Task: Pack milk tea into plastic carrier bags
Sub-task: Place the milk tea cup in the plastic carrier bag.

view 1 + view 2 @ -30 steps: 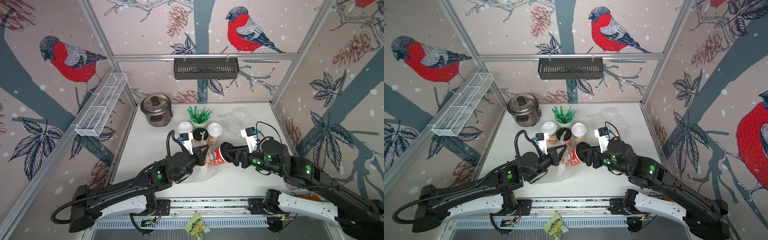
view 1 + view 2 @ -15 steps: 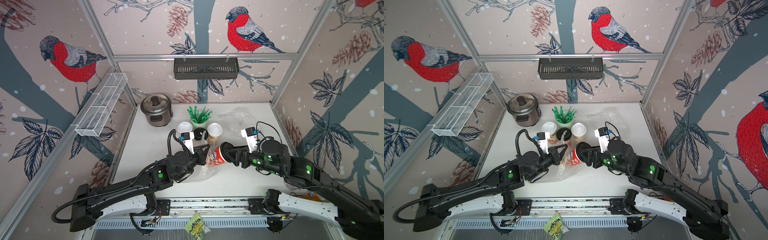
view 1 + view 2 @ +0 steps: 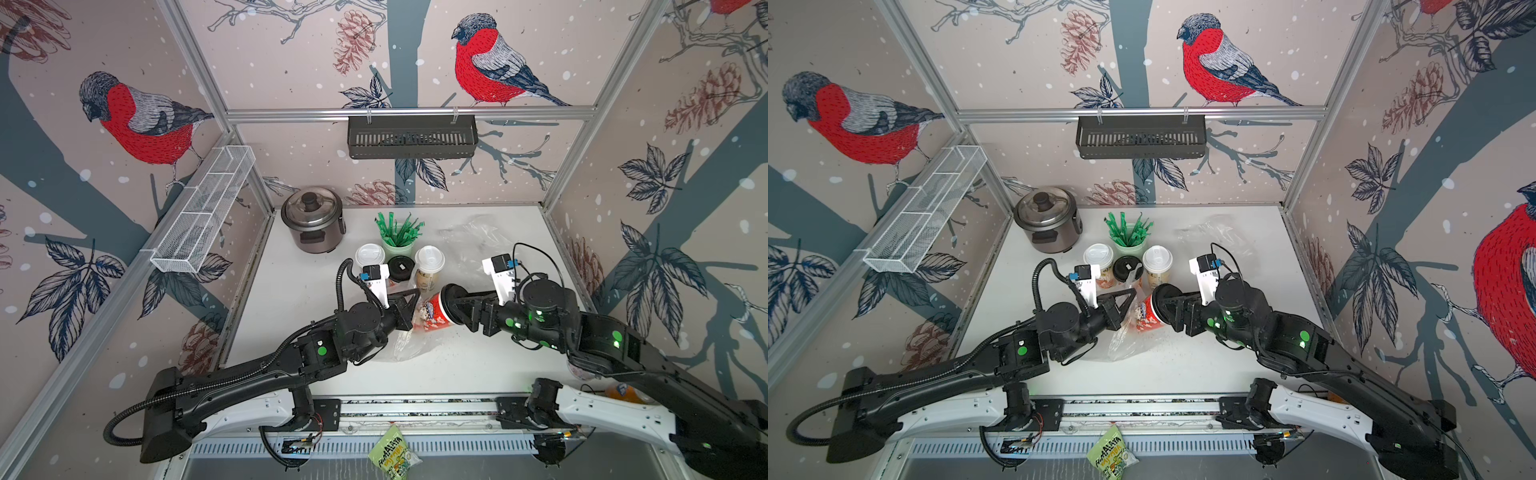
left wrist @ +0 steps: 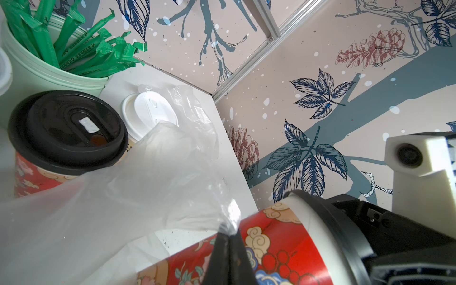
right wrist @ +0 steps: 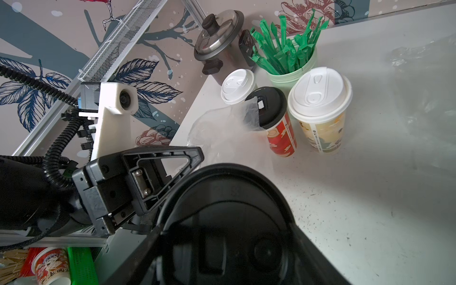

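Note:
A red milk tea cup (image 3: 432, 313) (image 3: 1148, 318) with a black lid lies tilted on its side above the table. My right gripper (image 3: 451, 307) (image 3: 1160, 307) is shut on its lid end (image 5: 234, 222). My left gripper (image 3: 415, 293) (image 4: 228, 237) is shut on a pinch of the clear plastic carrier bag (image 3: 405, 340) (image 4: 148, 185), just in front of the cup's printed side (image 4: 283, 246). Behind stand three more milk tea cups: white-lidded (image 3: 370, 253), black-lidded (image 3: 401, 266) and white-lidded cream (image 3: 429, 266). A second carrier bag (image 3: 478, 237) lies crumpled at the back right.
A pale green cup of green straws (image 3: 399, 237) stands behind the cups, with a steel rice cooker (image 3: 313, 220) to its left. A black basket (image 3: 411, 137) hangs on the back wall and a white wire shelf (image 3: 203, 208) on the left wall. A snack packet (image 3: 392, 455) lies below the front rail.

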Tool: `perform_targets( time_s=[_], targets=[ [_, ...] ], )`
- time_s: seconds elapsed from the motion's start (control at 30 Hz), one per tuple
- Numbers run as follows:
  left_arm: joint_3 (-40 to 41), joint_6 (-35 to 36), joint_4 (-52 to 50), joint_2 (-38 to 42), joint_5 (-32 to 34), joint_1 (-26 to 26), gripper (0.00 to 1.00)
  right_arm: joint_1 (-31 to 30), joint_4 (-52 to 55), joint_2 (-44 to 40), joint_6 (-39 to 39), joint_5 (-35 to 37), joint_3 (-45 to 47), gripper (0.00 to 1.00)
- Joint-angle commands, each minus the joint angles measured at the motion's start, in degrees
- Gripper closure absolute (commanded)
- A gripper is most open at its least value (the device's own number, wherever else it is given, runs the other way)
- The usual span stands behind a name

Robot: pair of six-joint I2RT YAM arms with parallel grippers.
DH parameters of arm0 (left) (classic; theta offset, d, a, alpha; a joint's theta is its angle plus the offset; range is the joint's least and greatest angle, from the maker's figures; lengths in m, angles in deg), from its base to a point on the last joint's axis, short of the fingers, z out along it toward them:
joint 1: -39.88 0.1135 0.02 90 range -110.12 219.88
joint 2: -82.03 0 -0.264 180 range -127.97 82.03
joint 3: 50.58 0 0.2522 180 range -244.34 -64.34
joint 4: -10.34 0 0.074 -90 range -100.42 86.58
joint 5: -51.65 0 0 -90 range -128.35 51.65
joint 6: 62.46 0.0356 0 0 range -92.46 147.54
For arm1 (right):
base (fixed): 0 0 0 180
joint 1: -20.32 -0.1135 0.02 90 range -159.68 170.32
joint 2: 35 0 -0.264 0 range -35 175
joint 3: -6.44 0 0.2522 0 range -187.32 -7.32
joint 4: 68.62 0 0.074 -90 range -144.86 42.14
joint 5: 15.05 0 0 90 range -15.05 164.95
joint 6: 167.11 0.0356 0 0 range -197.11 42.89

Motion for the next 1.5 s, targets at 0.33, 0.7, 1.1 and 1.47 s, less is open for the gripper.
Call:
perform_targets(
  time_s=[0.33, 0.7, 1.1, 1.47],
  targets=[
    [1.5, -0.8, 2.1, 0.9, 4.7, 0.1, 1.00, -0.1, -4.5, -3.6, 1.2, -2.6, -1.1, 0.64],
    [3.4, -1.9, 7.7, 1.4, 4.5, 0.1, 1.00, -0.1, -8.8, -4.5, 3.7, -3.6, 4.3, 0.64],
    [4.1, -3.6, 10.2, 0.5, 4.0, 0.0, 1.00, -0.2, -14.7, -3.2, 5.5, -5.6, 8.8, 0.64],
    [4.2, -4.2, 11.7, 0.9, 4.0, 0.0, 1.00, -3.9, -18.0, 1.6, 6.2, -2.6, 10.5, 0.66]
  ],
)
